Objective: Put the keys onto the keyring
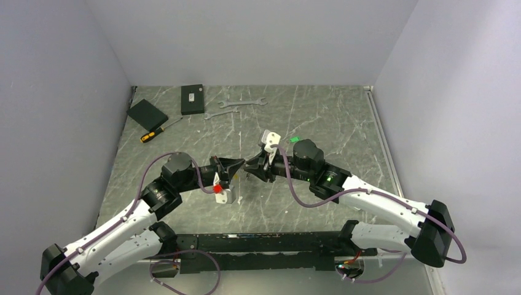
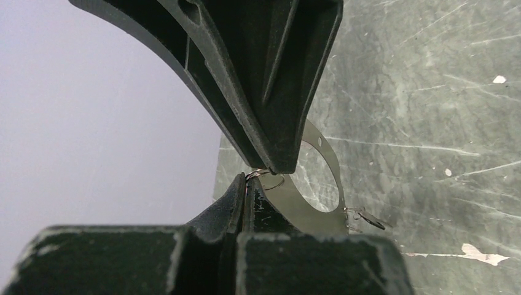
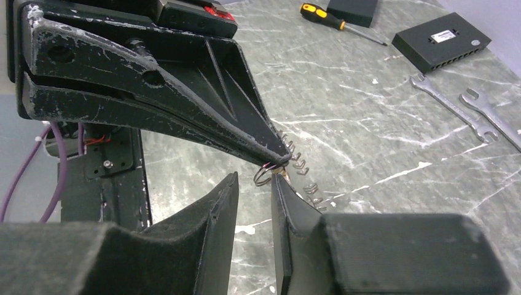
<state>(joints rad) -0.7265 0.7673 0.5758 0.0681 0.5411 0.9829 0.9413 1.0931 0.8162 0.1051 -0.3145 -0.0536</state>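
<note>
Silvery wire ring (image 3: 267, 174), small and thin, sits exactly where the two grippers meet tip to tip above the middle of the scratched green-grey marbled table (image 1: 332, 123). The left gripper (image 3: 279, 157) has its black tapered fingers pressed together, and the wire ring hangs from their very tip. The right gripper (image 3: 255, 181) stands with a narrow gap between its fingers. The wire ring is at the mouth of that gap, just beside one fingertip, and whether they touch cannot be told.

In the left wrist view a thin flat grey metal piece (image 2: 335, 178), curved around a round opening and punched with a small hole, shows just behind the tips. A tiny loop and a dark sliver sit at its outer edge, too blurred to name. In the right wrist view a short row of small wire coils (image 3: 301, 169) hangs in the air just beyond the tips.

A bright green speck (image 1: 295, 139) shows on the table just beside the right wrist. It may be the tag of the keys, but no keys can be made out there.

Well apart, at the far edge, lie two silver open-ended wrenches (image 1: 244, 102), a black box with a white label (image 1: 192, 99), a flat black square block (image 1: 147, 114) and a screwdriver with a yellow-and-black handle (image 1: 150, 135).
</note>
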